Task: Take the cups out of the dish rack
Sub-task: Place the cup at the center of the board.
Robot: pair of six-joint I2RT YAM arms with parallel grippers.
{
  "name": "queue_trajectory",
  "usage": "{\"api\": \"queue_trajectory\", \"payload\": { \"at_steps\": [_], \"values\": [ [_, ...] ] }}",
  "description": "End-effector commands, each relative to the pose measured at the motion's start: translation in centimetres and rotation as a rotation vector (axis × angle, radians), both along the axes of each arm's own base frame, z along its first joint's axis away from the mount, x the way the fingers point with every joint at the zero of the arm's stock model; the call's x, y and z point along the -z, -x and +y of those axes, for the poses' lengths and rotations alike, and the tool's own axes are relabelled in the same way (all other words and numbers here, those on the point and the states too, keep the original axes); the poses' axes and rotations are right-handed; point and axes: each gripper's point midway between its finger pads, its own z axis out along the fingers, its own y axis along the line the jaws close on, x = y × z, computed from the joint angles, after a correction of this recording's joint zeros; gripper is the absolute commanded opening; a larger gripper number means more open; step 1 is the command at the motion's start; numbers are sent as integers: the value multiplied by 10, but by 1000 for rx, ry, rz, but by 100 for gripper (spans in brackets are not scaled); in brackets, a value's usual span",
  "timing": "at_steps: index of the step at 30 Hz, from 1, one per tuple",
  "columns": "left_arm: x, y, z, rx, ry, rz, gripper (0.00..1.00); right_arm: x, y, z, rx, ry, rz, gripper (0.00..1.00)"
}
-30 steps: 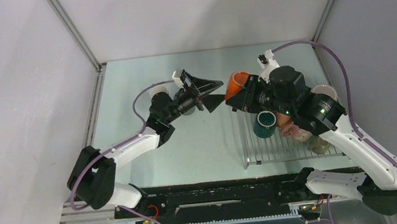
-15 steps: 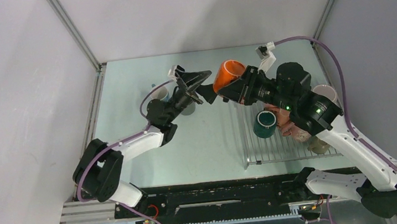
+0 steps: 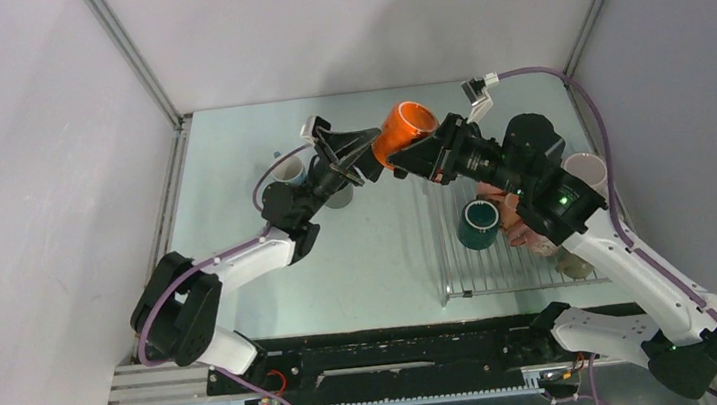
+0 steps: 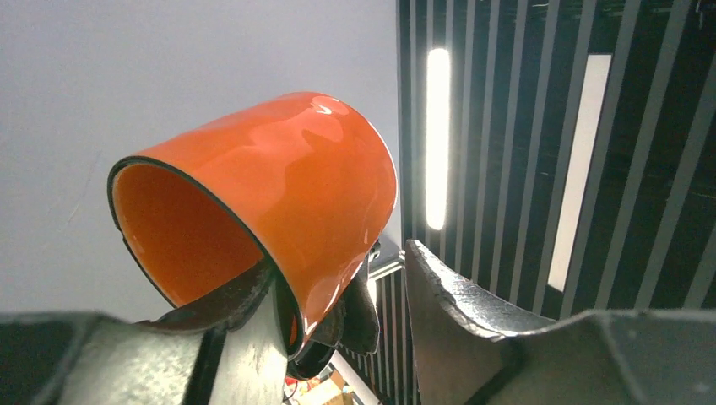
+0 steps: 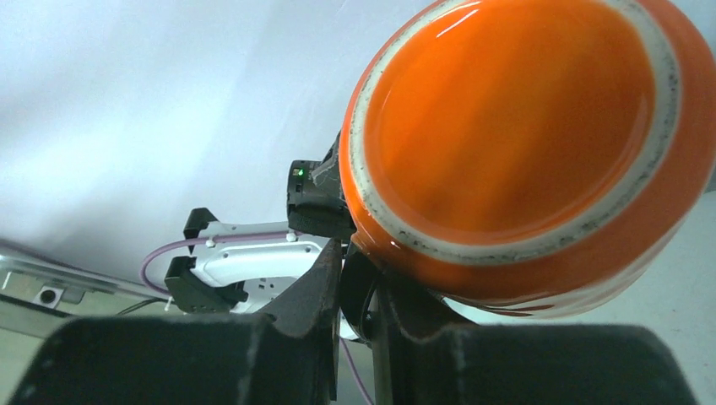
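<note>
Looks like the early-to-middle part of the unload to me. The orange mug (image 3: 405, 125) is up in the air, tipped over, just past the far left corner of the dish rack (image 3: 503, 273), so it's out of the rack but not set down yet. The right fingers (image 5: 317, 295) are clamped on it down by the base. I think on the handle, but that bit's hidden. The left fingers (image 4: 473, 321) are apart, one poking in at the mouth and the other outside the wall with a visible gap, so no grip there yet. Reads like a handover. On the worktop (image 3: 229, 156) to the left, two pale cups (image 3: 286, 170) sit half hidden under the left arm, and I'd count those as done. In the rack there's a dark teal mug (image 3: 481, 225), a pink mug (image 3: 521, 231), a beige mug (image 3: 575, 262) at the near right and a whitish mug (image 3: 589, 168) on the far right. Maybe more are hidden under the right arm.
</note>
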Motion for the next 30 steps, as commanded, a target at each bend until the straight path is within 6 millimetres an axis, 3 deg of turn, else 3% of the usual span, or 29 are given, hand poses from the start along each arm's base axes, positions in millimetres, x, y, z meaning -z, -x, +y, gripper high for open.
{"api": "queue_trajectory", "payload": {
  "at_steps": [1, 17, 23, 28, 30],
  "values": [
    [-70, 31, 27, -8, 162, -166, 48, -21, 10, 6, -78, -79, -55, 0],
    [-102, 47, 46, -78, 218, -264, 20, -11, 12, 7, -100, -147, -27, 0],
    [-108, 51, 47, -91, 213, -293, 1, -4, 11, 7, -93, -154, -5, 0],
    [-106, 52, 46, -110, 186, -296, 0, -1, 9, 7, -79, -148, 8, 1],
    [-103, 50, 47, -127, 180, -287, 0, 2, 8, 7, -67, -140, 14, 8]
  ]
}}
